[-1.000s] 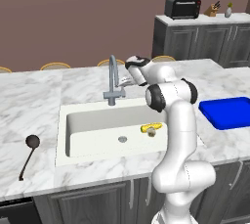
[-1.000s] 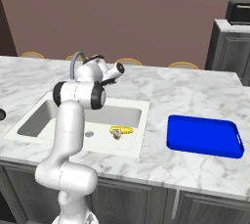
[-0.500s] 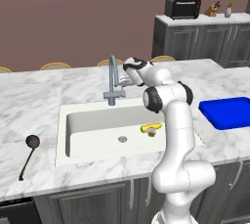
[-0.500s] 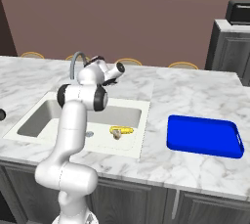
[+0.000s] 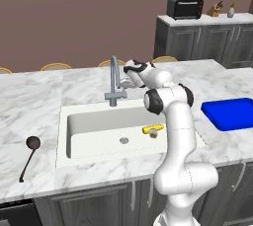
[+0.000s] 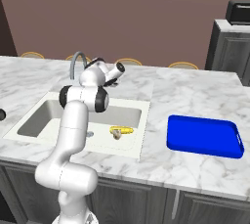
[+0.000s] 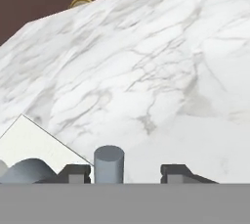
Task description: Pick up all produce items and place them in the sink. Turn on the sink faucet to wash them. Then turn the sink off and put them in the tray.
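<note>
A white marble counter (image 5: 44, 96) is carrying everything here, stretching across both base views. An off-white sink (image 5: 94, 126) is sitting sunk into it, and a grey faucet (image 5: 114, 79) is standing on the marble just behind the basin's back edge. To the sink's left, a black ladle (image 5: 28, 157) is lying flat on the stone (bowl end pointing away from the front edge). Well off to the right, a bright-blue tray (image 6: 204, 136) is resting directly on the marble, apart from the sink.
</note>
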